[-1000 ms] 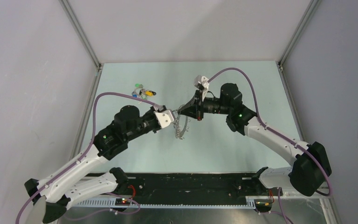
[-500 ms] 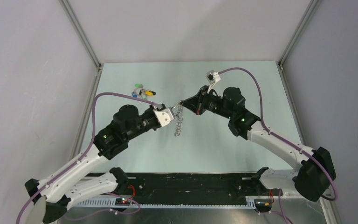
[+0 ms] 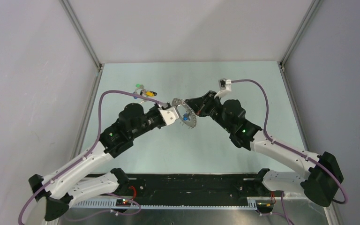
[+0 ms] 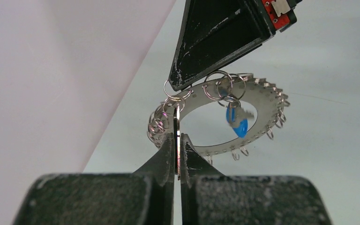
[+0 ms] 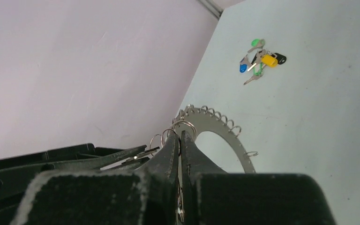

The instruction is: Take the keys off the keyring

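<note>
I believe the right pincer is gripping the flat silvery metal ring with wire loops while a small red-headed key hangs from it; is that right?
Not quite: the key's head is blue, not red. The left wrist view shows the small blue-headed key hanging from the flat silvery metal ring, which the right pincer grips.

The pale green table [image 3: 206,150] carries a small cluster of keys [image 3: 143,92] with green, blue, yellow and black heads. The cluster lies flat on the surface, well apart from the jaws of the left gripper [image 3: 175,110], beyond them and to their left.
</note>
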Robot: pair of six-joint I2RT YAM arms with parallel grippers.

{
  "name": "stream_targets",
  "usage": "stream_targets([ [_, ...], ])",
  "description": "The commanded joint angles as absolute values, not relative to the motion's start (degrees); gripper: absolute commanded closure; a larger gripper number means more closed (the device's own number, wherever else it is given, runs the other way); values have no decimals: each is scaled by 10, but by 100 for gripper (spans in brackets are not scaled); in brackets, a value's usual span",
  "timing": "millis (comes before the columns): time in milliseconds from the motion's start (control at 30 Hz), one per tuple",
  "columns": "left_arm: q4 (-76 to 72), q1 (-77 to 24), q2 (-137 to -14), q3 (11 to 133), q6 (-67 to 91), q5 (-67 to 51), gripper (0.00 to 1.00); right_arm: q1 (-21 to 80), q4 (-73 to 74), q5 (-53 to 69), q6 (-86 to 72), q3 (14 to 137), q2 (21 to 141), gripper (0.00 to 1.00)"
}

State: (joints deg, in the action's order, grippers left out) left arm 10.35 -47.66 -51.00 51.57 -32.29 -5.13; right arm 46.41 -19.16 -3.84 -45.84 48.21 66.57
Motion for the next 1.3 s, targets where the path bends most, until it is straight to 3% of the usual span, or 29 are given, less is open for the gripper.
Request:
stream_targets([
  [0,124,-498,-505,515,-337,-72,100,455,-240,-260,-514,486,641,100],
  [333,125,-529,-517,504,-362,-42,100,458,-195,-358,-624,462,613,100],
  [567,125,-541,-515,505,-367,-12,100,457,-220,-310,-559,449,615,100],
  [667,125,-539,-514,507,-360,-3,100,452,-224,-239,-482,440,606,99],
  [733,125,-535,-513,509,-357,-6,100,441,-250,-162,-406,421,594,89],
  [933,124,-532,-496,509,-359,-29,100,369,-249,59,-236,382,551,48],
  [1100,124,-531,-487,505,-365,-43,100,301,-263,265,-162,382,542,53],
  [1267,125,-532,-480,503,-369,-59,100,310,-269,369,1,382,549,57],
])
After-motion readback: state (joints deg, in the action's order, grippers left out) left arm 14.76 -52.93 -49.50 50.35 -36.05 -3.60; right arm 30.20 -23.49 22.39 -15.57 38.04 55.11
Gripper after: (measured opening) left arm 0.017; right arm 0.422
